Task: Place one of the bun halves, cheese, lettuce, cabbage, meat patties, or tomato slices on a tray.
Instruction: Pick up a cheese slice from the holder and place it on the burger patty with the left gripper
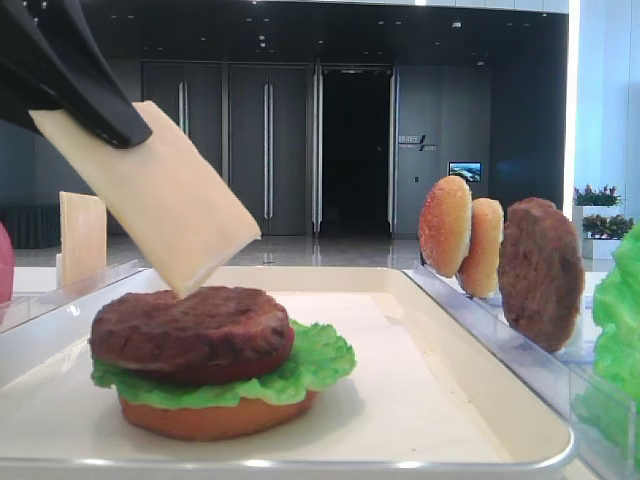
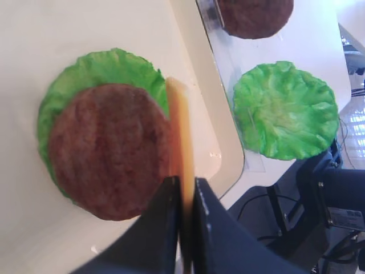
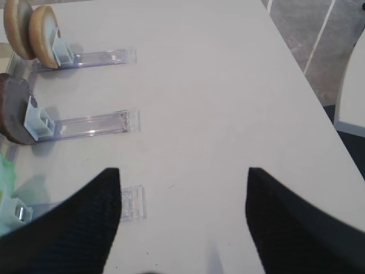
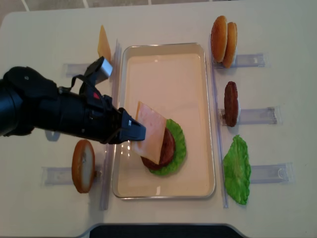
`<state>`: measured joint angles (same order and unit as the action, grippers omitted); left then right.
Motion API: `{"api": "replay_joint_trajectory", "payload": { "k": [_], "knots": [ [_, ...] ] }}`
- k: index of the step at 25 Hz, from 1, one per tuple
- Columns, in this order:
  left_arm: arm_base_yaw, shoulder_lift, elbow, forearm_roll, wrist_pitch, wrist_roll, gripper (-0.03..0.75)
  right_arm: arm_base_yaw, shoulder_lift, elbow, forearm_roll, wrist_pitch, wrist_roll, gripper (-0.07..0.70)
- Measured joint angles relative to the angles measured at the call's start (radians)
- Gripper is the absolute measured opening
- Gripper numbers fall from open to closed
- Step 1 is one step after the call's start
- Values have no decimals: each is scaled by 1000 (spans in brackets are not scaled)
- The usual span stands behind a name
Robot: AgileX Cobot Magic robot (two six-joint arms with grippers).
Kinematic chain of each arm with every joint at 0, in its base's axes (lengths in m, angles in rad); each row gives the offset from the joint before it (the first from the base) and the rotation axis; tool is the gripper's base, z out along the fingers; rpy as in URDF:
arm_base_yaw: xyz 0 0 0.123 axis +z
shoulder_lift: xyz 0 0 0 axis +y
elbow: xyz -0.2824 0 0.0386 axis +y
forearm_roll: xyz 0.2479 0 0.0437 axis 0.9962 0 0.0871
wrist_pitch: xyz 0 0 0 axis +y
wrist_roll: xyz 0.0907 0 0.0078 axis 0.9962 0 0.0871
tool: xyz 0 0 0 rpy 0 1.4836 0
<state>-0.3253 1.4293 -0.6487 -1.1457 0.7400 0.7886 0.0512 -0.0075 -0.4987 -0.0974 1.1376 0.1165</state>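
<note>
A: Left gripper [image 4: 132,132]: closed tight on one edge of the cheese [image 4: 151,132], pinched between both fingers.

B: And below the gripper?

A: Just under the hanging corner of the slice, a meat patty [image 1: 190,332] on lettuce [image 1: 322,363] on a bun half [image 1: 215,418], all stacked on the tray [image 4: 163,53]. Lowest corner of the slice almost touching the patty; cannot tell if really touching.

B: How to expect the slice to handle?

A: Probably light and rather stiff: tilted in the air, yet flat, no sagging. Smooth surface, so maybe slippery between the fingers. Grip on the edge seems right, with most of the slice free to lie down flat on the patty. Risk, as a judgement: landing off-centre or sliding off when let go at an angle.

B: Farther from that gripper?

A: Behind it, a spare cheese slice [image 4: 103,44] upright on a side rack, and one bun half [image 4: 83,165] on another rack. Beyond the tray, two more bun halves [image 4: 223,41], a second patty [image 4: 231,103] and a loose lettuce leaf [image 4: 237,170], all standing or lying by the clear racks.

B: Right gripper [image 3: 182,220]?

A: Well apart from the tray, above the bare table [image 3: 217,85]; fingers spread wide, nothing between them.
</note>
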Motion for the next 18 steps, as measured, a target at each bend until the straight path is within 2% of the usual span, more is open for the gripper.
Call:
{"api": "replay_joint_trajectory", "payload": {
  "k": [10, 18],
  "knots": [
    [0, 0, 2, -89, -21, 99, 26, 0, 0, 0, 0, 0, 0, 475],
    [0, 46, 2, -126, 29, 150, 26, 0, 0, 0, 0, 0, 0, 475]
  ]
}}
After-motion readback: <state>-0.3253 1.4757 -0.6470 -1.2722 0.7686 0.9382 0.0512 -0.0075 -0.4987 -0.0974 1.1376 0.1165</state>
